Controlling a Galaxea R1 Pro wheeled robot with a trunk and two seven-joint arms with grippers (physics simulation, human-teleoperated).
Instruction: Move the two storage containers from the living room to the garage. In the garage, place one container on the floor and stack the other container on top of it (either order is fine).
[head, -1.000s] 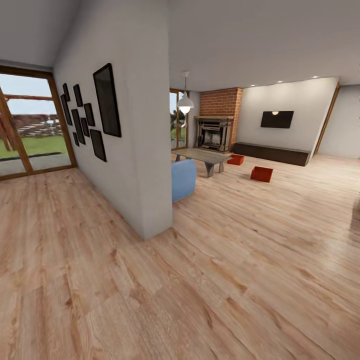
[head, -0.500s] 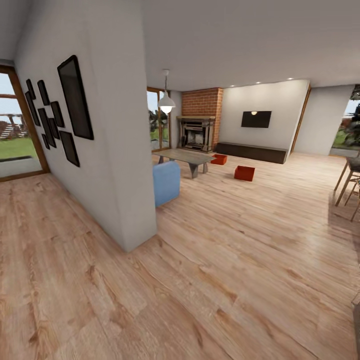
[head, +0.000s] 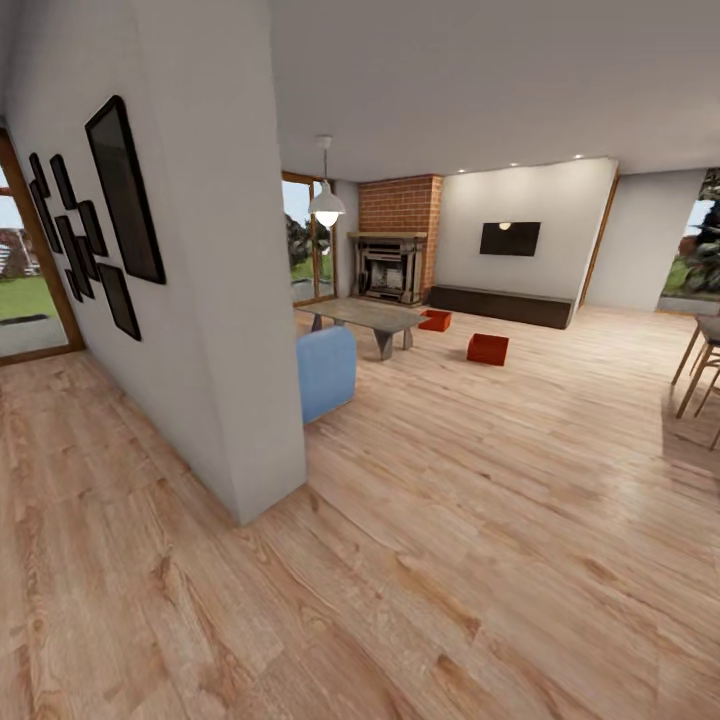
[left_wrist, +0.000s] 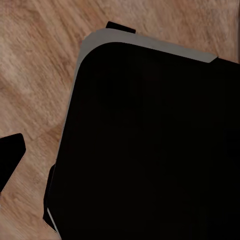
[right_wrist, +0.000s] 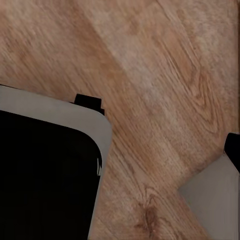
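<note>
Far across the living room's light wood plank floor (head: 470, 520) sit two orange-red storage containers. One container (head: 488, 348) stands alone in the open. The other container (head: 435, 320) rests beside the far end of the low table (head: 365, 315), in front of the brick fireplace (head: 390, 265). Both are upright and apart from each other. In the left wrist view a dark wedge (left_wrist: 10, 155) pokes in at the picture's edge, and the right wrist view has a similar dark piece (right_wrist: 233, 150). Neither view lets me tell how the jaws stand. The garage is out of view.
A white partition wall (head: 230, 300) with black picture frames juts out close on the left, and a blue sofa (head: 325, 372) sits behind its end. Wooden chair legs (head: 700, 365) stand at the right edge. My black base (left_wrist: 150, 150) (right_wrist: 45, 180) fills much of both wrist views.
The whole head view has shifted: the camera turned right and moved a little nearer, so the wall slid left and chairs came in at the right. The containers themselves have not moved.
</note>
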